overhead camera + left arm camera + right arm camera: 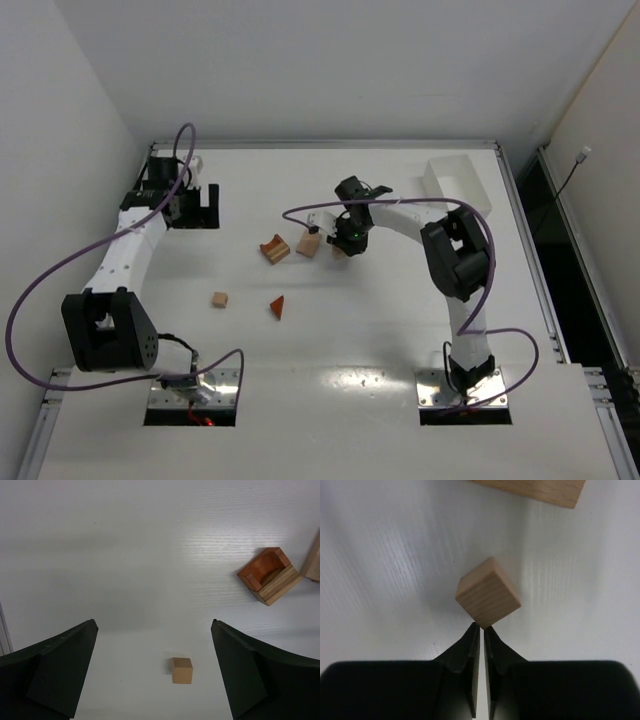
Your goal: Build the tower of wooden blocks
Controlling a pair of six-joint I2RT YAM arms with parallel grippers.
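**Right tool closes at corner of pale cube as blocks lie scattered**

The right tool stands nearly closed in its wrist view, with only a thin slit between its two black fingers. Nothing shows inside that slit. A pale tan wooden cube sits on the white surface just past the fingertips, turned on the diagonal so that its near corner meets the tips. Whether that corner is pinched cannot be told. At the top edge of the same view lies the end of a pale tan wooden bar.

The left tool is spread wide and has hold of nothing. Its wrist view shows a second small tan wooden cube on the surface at lower centre, between the fingers as framed. A reddish-brown arch block backed with pale wood is at the right.

In the overhead view the pieces of the wood block tower lie singly around the middle of the surface. The arch and the bar are side by side left of the right tool. The small cube and a reddish-brown triangular wooden wedge are lower, left of centre. A white rectangular plastic bin stands at the upper right.
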